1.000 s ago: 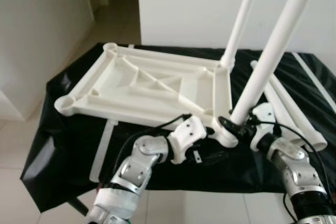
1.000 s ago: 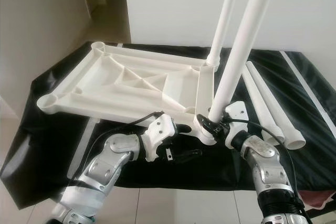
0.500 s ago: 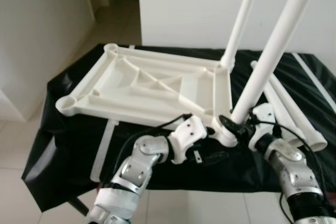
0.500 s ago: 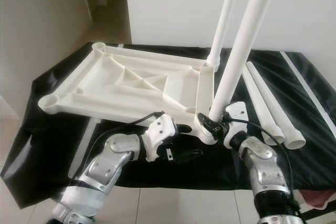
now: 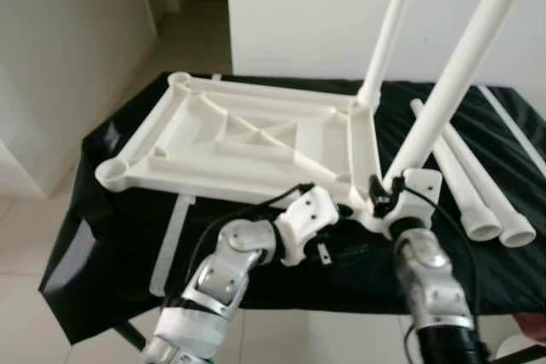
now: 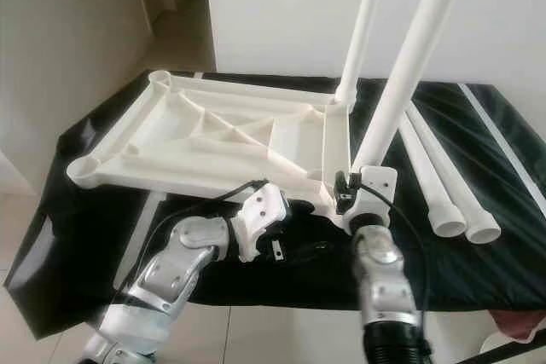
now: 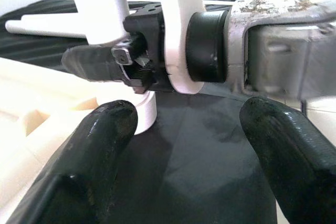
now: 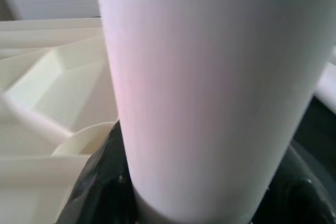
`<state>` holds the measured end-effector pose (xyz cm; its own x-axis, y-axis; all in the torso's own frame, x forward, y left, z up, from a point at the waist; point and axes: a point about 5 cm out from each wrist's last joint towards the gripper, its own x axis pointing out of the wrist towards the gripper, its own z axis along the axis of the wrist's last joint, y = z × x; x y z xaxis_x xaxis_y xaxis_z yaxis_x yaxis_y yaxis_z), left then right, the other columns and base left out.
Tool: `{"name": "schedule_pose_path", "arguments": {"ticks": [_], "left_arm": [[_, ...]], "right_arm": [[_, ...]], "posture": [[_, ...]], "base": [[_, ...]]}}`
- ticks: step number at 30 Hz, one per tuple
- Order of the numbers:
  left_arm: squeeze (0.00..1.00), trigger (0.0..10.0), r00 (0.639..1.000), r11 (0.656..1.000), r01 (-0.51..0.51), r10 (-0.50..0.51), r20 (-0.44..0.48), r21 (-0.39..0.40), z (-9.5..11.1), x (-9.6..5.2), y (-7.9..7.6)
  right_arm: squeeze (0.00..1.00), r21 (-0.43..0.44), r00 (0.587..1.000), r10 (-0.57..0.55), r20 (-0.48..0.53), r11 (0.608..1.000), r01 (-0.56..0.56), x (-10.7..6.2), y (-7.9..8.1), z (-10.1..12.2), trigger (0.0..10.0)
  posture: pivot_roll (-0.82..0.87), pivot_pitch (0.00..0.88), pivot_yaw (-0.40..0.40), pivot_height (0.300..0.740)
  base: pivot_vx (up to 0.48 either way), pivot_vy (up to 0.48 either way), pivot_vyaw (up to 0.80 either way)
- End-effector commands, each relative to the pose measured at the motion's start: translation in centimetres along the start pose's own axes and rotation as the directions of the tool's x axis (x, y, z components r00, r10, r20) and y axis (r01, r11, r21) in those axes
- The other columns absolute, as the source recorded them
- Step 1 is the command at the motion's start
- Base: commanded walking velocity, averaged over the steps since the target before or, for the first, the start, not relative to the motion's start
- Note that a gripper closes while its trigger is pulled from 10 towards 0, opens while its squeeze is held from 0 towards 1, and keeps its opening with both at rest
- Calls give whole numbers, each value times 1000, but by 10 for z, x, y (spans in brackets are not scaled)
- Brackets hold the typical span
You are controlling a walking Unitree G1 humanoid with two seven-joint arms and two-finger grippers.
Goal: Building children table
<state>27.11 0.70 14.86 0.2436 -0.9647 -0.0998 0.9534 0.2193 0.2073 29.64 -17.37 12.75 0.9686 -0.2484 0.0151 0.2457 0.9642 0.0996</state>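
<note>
On black-draped bench (image 5: 102,210), right fingers (image 8: 94,192) seemingly clamping white leg (image 6: 401,74), left fingers (image 7: 100,156) apart.

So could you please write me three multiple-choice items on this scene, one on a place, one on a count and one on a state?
1. Where do the loose legs lie?
A. on the cloth, to the robot's right of the tabletop
B. on the floor
C. on top of the tabletop

2. How many legs stand upright in the tabletop?
A. none
B. two
C. four

3. What is the right gripper doing?
A. hanging idle
B. gripping the near leg's base
C. holding a loose leg

Answers: 1 A, they lie on the black cloth beside the frame; 2 B, the far leg and near leg stand; 3 B, its fingers close round that leg's foot.
</note>
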Motion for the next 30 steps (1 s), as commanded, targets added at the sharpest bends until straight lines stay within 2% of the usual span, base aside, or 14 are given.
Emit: {"name": "schedule_pose_path", "arguments": {"ticks": [1,2,3,5,10,18,19,21,22,30], "left_arm": [[0,10000,998,997,-70,70,2,-17,-1,-1,1],[0,10000,998,997,-69,69,4,-21,-1,0,0],[0,10000,998,997,-68,68,6,-23,-1,0,0],[0,10000,998,997,-68,68,7,-24,0,0,0],[0,10000,998,998,-62,62,8,-30,-1,1,-2],[0,10000,998,997,-66,66,5,-30,-1,1,-1],[0,10000,998,997,-65,65,5,-30,-1,1,-1],[0,10000,998,998,-63,63,5,-29,-1,1,-1],[0,10000,998,998,-59,59,8,-33,-1,0,-2],[0,10000,998,998,-58,58,1,-29,-2,-1,-1]], "right_arm": [[0,27,991,-112,-71,993,114,-5,-4,-13,10000],[0,64,992,-96,-85,993,102,-9,11,-15,10000],[0,87,994,-67,-89,993,74,-10,19,-15,10000],[0,99,994,-49,-93,993,58,-12,23,-14,10000],[0,82,996,-67,-60,994,72,-13,17,-5,10000],[0,94,996,-72,-53,993,77,-15,19,-2,10000],[82,104,996,-78,-50,991,83,-14,19,-1,10000],[82,107,996,-80,-41,991,84,-14,18,1,10000],[996,102,996,-85,-28,991,88,-13,15,3,10000],[1000,96,998,-63,-13,993,64,-14,12,6,10000]], "posture": [[12,0,-24,740],[11,0,-21,740],[9,0,-20,740],[9,0,-20,740],[5,0,-21,740],[8,0,-26,740],[7,0,-28,740],[7,0,-28,740],[6,0,-29,740],[4,0,-30,740]], "base": [[0,0,0],[0,0,0],[0,0,0],[0,0,0],[0,0,0],[0,0,0],[0,0,0],[0,0,0],[0,0,0],[0,0,0]]}}
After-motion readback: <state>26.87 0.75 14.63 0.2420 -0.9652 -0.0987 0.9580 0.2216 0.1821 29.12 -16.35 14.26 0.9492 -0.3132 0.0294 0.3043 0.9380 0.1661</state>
